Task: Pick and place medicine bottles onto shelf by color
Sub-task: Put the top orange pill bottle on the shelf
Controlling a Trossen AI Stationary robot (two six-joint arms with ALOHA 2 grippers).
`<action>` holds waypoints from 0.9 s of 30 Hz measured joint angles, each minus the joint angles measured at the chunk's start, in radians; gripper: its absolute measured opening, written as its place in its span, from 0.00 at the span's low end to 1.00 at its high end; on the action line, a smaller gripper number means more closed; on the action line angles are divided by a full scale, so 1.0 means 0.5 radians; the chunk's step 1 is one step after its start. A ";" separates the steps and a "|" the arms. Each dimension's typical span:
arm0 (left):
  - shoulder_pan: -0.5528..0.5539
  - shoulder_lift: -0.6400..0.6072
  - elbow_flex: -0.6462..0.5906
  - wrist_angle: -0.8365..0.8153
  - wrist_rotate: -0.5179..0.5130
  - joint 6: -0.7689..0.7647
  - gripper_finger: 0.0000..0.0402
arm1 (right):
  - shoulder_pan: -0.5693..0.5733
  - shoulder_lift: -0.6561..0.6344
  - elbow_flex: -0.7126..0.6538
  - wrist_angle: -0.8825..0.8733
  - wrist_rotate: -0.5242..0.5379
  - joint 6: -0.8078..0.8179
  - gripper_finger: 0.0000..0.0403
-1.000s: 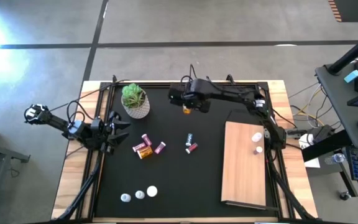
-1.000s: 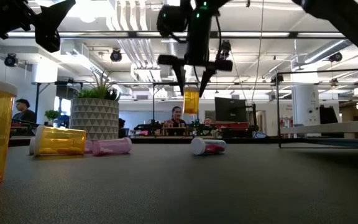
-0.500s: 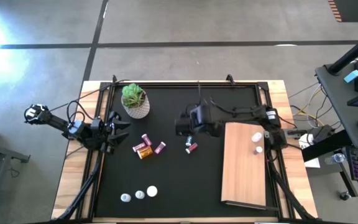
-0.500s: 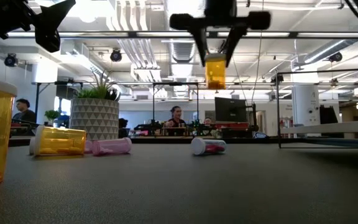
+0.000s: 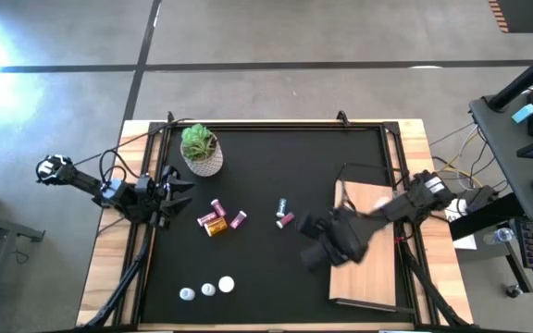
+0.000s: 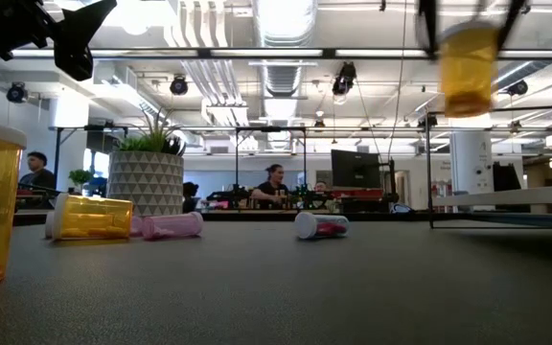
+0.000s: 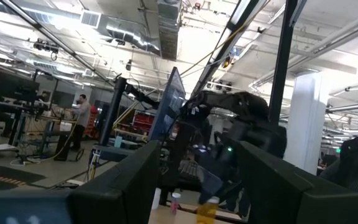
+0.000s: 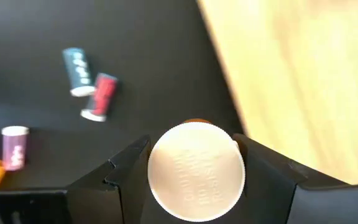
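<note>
The right gripper (image 8: pixel 194 180) has its two dark fingers clamped on either side of a white-capped amber-orange pill bottle (image 8: pixel 196 171), the round cap facing the wrist camera. From table height the same bottle (image 6: pixel 468 67) hangs well above the black mat (image 5: pixel 257 176). From above, the gripper (image 5: pixel 327 250) sits over the near left edge of the flat pale wooden board (image 5: pixel 378 277) — the shelf — with the right arm reaching in from the table's right side.

On the mat to the left lie a teal-banded bottle (image 5: pixel 282 204) and a red-pink bottle (image 5: pixel 286 220), just beside each other. Farther left a cluster lies near the potted green plant (image 5: pixel 201 148): three pink bottles (image 5: pixel 217 206) (image 5: pixel 239 219) and an amber bottle on its side (image 5: pixel 213 224). Three white-capped bottles (image 5: pixel 207 289) stand in a row near the front edge.

The left gripper (image 5: pixel 176 190) rests at the mat's left edge, apart from all bottles — its fingers stand parted around nothing.
</note>
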 joint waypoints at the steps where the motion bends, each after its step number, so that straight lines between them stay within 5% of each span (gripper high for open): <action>1: 0.000 0.000 0.000 0.000 0.000 0.000 0.50 | 0.053 -0.020 -0.036 0.000 -0.011 0.090 0.51; 9: 0.000 0.000 0.000 0.000 0.000 0.000 0.50 | 0.379 -0.191 -0.311 -0.009 -0.194 0.638 0.51; 27: 0.000 0.002 0.000 0.000 0.000 0.000 0.50 | 0.681 -0.621 -0.920 0.018 -0.593 1.086 0.51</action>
